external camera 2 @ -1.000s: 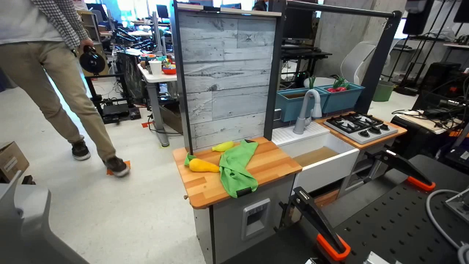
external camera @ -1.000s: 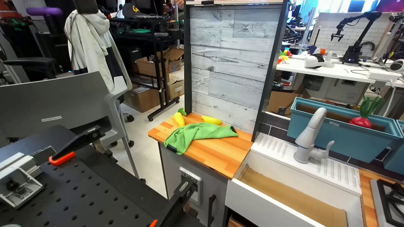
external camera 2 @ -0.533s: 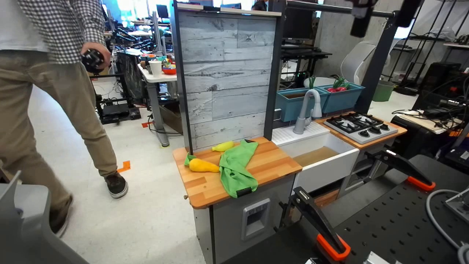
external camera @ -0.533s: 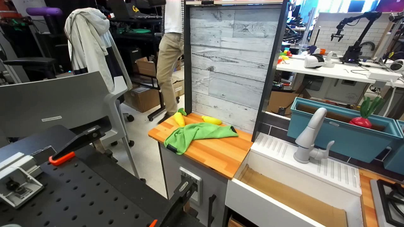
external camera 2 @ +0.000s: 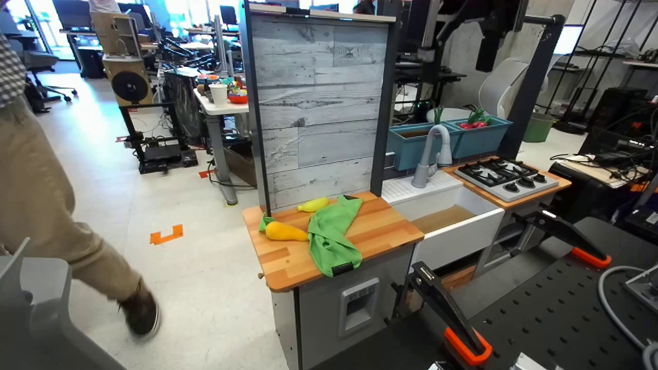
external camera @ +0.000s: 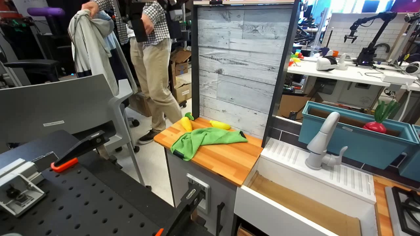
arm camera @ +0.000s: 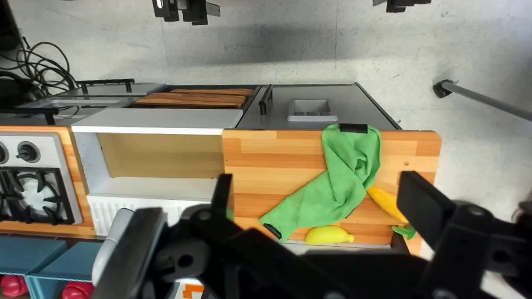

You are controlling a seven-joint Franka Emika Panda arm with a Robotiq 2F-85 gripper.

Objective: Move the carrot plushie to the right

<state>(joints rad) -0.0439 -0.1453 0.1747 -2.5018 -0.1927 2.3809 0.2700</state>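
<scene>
wrist view shows the tool point(arm camera: 316, 182) with its 2 fingers point(arm camera: 424, 203) spread, nothing between them, well above the scene, probably high to leave room for lining up. the carrot plushie point(external camera 2: 285, 232), unheld, lies on the wooden surface point(external camera 2: 383, 228) at the end away from the sink point(external camera 2: 460, 236), leafy end just beside a dark post point(external camera 2: 255, 103), other end meeting the green cloth point(external camera 2: 331, 239); that spot likely gives it room to travel right. in an exterior view a person point(external camera: 157, 65) is near a pale jacket point(external camera: 88, 42).
</scene>
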